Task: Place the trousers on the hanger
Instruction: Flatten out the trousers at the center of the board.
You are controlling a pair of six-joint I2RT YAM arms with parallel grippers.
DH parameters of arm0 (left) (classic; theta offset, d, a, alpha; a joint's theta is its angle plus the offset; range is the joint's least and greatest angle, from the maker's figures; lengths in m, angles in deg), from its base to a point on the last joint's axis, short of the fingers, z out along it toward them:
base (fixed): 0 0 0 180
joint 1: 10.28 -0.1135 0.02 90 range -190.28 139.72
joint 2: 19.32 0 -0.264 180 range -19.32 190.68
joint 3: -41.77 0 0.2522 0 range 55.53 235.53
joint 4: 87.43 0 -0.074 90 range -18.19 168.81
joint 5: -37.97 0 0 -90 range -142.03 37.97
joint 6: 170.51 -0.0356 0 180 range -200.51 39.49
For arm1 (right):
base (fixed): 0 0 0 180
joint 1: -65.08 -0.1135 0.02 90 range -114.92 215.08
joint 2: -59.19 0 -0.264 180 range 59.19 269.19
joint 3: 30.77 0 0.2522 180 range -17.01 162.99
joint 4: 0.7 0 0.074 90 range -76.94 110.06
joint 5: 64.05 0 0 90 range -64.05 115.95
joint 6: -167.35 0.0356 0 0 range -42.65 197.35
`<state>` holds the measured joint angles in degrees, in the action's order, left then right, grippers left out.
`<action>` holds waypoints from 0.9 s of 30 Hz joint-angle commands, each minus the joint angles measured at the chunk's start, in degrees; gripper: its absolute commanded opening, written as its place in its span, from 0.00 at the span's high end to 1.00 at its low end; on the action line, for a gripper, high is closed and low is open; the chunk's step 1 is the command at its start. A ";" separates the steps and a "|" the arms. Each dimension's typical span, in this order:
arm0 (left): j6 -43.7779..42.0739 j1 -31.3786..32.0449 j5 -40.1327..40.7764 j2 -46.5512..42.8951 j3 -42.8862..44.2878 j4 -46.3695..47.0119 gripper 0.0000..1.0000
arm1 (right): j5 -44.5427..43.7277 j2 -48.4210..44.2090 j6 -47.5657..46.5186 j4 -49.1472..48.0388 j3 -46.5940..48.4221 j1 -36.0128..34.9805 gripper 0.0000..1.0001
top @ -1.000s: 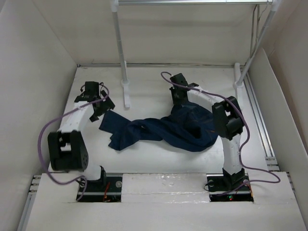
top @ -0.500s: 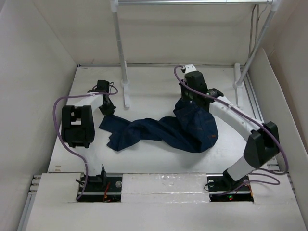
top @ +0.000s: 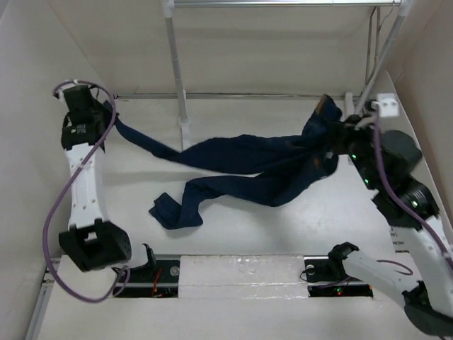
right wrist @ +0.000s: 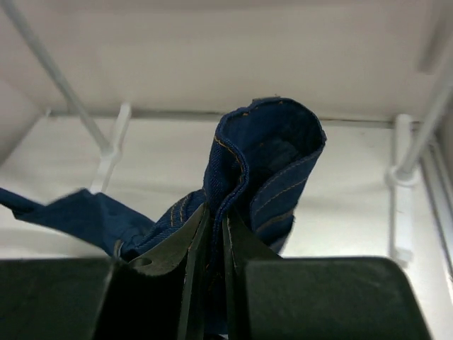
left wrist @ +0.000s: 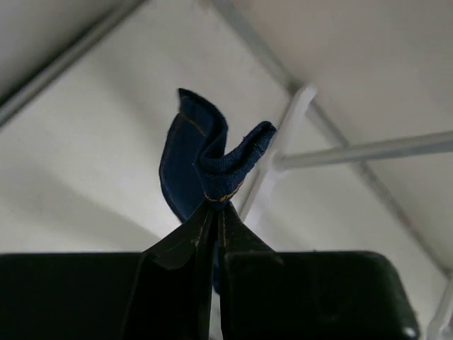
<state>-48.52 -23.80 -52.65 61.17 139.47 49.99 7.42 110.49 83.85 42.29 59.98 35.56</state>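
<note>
Left pincer (left wrist: 216, 207) is clenched on a narrow folded edge of the long dark navy-blue denim trousers (top: 248, 159). I judge that edge to be a leg hem. This pincer is raised at the far left of the scene. Right pincer (right wrist: 214, 209) is clenched on a thicker stitched fold, probably the waist end, and is raised at the far right. The cloth hangs between the two with its long axis running left to right and sags in the middle. The second leg trails down to the white bench (top: 283, 227) and ends in a crumpled heap at near left. Thin pale grey wire lines (top: 370, 49) hang beside the far-right white rack pole (top: 386, 49). I take them for cables. As for the hanger, I cannot make out its shape or tell where it is. The rack's metal rail runs up high between the two white poles. Room is tight by my right pincer: the side wall, the pole and the horizontal metal rail (top: 283, 3) all crowd that corner. The middle of the bench is open. The trailing leg could drag or snag on the other upright white pole (top: 177, 71).
</note>
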 commanded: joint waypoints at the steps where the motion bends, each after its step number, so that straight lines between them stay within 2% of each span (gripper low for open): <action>1: 0.71 -2.39 2.10 -3.93 3.15 -3.34 1.00 | -4.93 -6.89 3.15 7.65 -2.18 3.40 0.97; 3: -0.08 -2.39 3.69 -2.71 3.51 -4.23 1.00 | -3.21 -7.71 6.14 11.53 -7.36 6.74 0.97; 4: 0.00 -2.39 3.35 -2.01 2.38 -4.05 1.00 | -1.88 -7.45 6.50 12.94 -9.47 11.02 0.98; 6: 0.27 -2.39 3.43 -0.34 0.44 -2.57 1.00 | 0.67 -6.84 6.86 12.95 -16.13 15.70 0.98; 7: 0.44 -2.39 3.70 0.45 -0.44 -1.95 1.00 | 2.51 -5.44 6.77 12.87 -17.39 20.77 1.00; 8: 0.27 -2.39 3.87 2.37 -0.01 -2.38 1.00 | 3.05 -4.91 6.68 12.08 -18.53 22.73 1.00; 12: 0.62 -2.39 0.99 3.27 1.57 -2.38 1.00 | 3.05 -2.18 5.45 9.97 -20.30 24.06 1.00; 16: 0.62 -2.39 1.50 1.70 3.16 -5.45 1.00 | 7.10 -4.98 5.71 14.34 -17.41 24.77 1.00; 21: 0.97 -2.39 1.77 -1.83 1.32 -8.18 1.00 | 2.79 -8.16 5.28 14.72 -20.82 23.45 1.00; 24: 1.84 -2.39 2.64 0.36 1.13 -7.13 1.00 | 3.84 -5.27 4.66 9.64 -24.34 24.76 1.00; 25: 2.02 -2.39 2.38 1.85 3.31 -7.04 1.00 | 4.02 -2.38 4.40 5.52 -24.69 25.99 1.00; 26: 3.51 -2.39 0.99 8.04 6.81 -6.95 1.00 | 4.37 1.04 3.44 0.35 -24.78 27.83 1.00; 27: 3.52 -2.39 0.97 8.10 6.85 -6.95 1.00 | 4.98 1.07 3.43 0.30 -24.78 27.85 1.00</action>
<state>-47.04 -26.11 -51.05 62.40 141.83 42.18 11.84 106.82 88.81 53.05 36.29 61.07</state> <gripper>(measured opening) 0.006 0.151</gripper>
